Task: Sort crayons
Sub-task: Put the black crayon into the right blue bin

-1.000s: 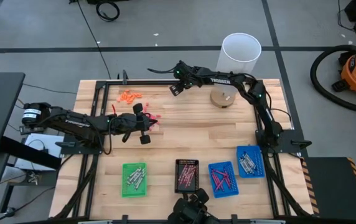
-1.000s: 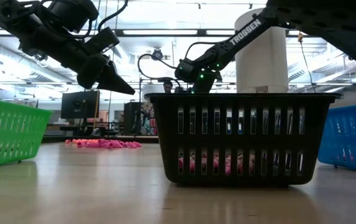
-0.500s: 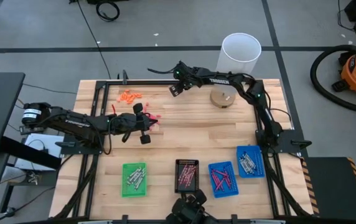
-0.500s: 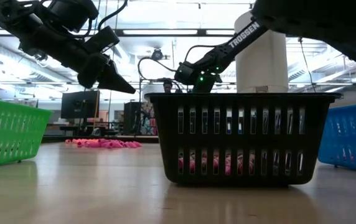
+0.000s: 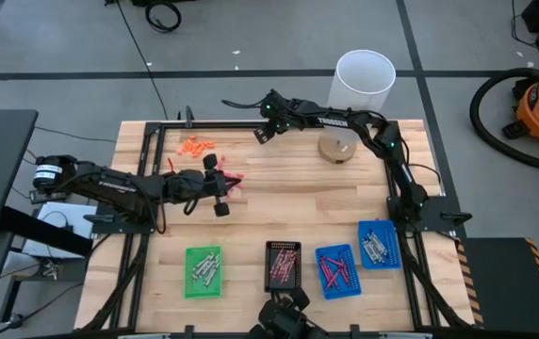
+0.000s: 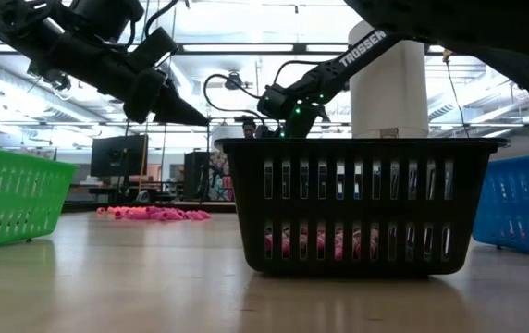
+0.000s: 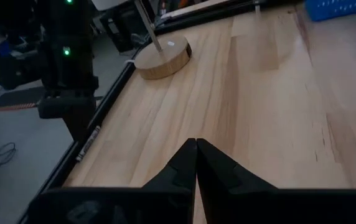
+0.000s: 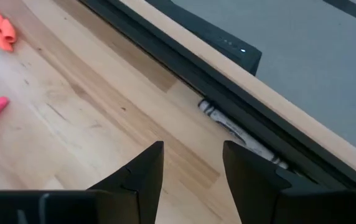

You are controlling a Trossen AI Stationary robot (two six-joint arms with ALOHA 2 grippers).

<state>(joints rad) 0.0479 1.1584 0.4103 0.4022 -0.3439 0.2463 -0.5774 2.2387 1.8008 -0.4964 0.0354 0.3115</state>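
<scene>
My right gripper, fingers apart, hovers over a grey crayon wedged against the rail at twelve o'clock; a finger may jam there. Left gripper is closed, empty.

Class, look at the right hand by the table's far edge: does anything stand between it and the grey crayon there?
Nothing visible does. The right hand is open above bare wood, and the grey crayon lies just ahead against the black frame rail.
</scene>
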